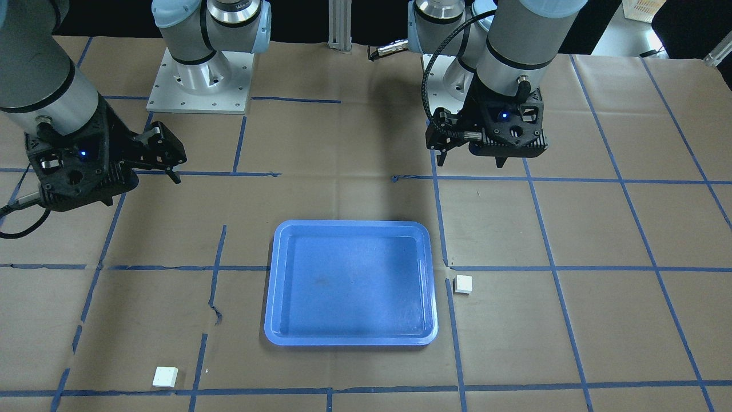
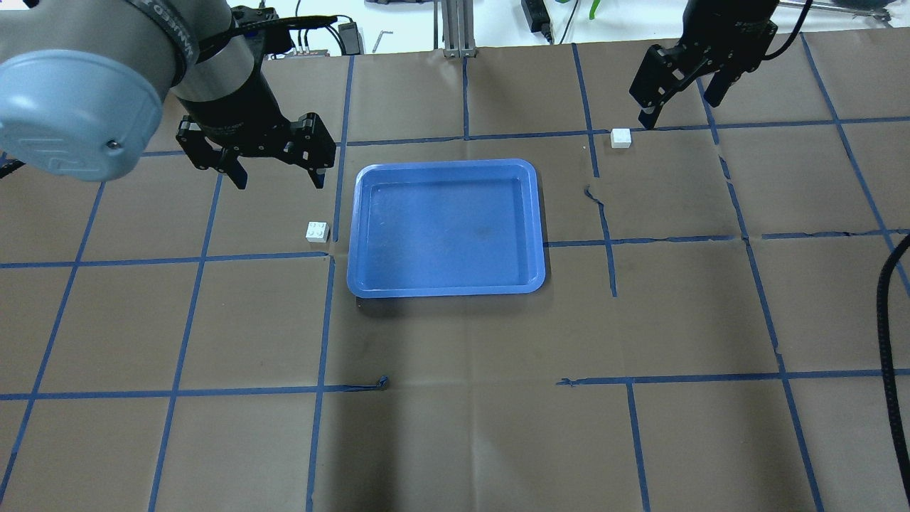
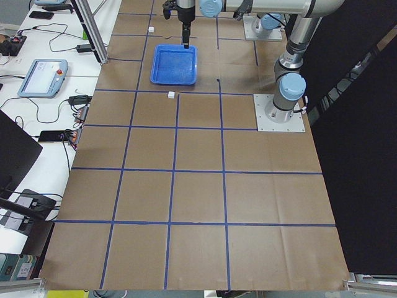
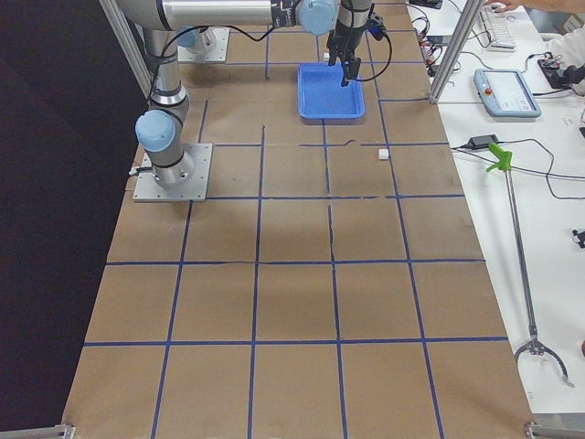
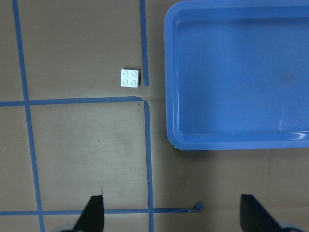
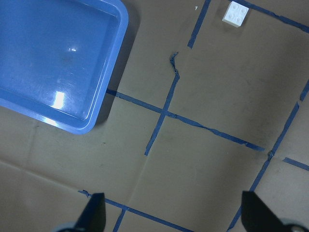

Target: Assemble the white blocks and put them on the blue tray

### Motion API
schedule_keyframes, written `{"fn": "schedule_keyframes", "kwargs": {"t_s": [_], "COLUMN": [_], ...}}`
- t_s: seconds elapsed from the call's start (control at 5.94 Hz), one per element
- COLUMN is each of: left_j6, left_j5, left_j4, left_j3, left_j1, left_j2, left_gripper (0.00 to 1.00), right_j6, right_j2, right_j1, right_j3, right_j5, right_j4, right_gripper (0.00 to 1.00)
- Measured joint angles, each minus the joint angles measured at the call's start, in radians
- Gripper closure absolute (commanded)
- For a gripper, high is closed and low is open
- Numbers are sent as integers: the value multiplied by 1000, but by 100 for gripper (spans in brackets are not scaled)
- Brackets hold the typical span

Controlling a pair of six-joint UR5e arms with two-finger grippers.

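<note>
The blue tray (image 2: 446,227) lies empty mid-table; it also shows in the front view (image 1: 351,286). One white block (image 2: 318,232) sits studs up just off the tray's left rim, and shows in the left wrist view (image 5: 130,78). My left gripper (image 2: 279,178) hovers open and empty a little nearer me than it. The other white block (image 2: 621,138) lies at the far right of the tray, and shows in the right wrist view (image 6: 235,13). My right gripper (image 2: 679,108) is open and empty, above and just right of that block.
Brown paper with a grid of blue tape lines (image 2: 455,245) covers the table. The arm bases (image 1: 200,86) stand at the robot's edge. Operator desks with a teach pendant (image 3: 43,77) run along the far side.
</note>
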Motion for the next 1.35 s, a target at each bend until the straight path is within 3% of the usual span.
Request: {"fn": "schedule_keyframes", "kwargs": {"t_s": [0.67, 1.01, 1.35], "left_j6": [53, 148, 169], "left_j5": [5, 1, -3], "left_j4": [48, 209, 445], "left_j3": [-16, -43, -100], "left_j1": [48, 113, 116], "left_j2": [-59, -175, -340], "left_gripper": [1, 2, 2], "right_j6": [49, 89, -16], "right_j2": [1, 0, 13], "right_j1": [1, 1, -3], "right_j3": [5, 11, 10], "right_j5": [-9, -17, -27], "right_j4": [-36, -25, -42], "right_gripper": [0, 0, 0]}}
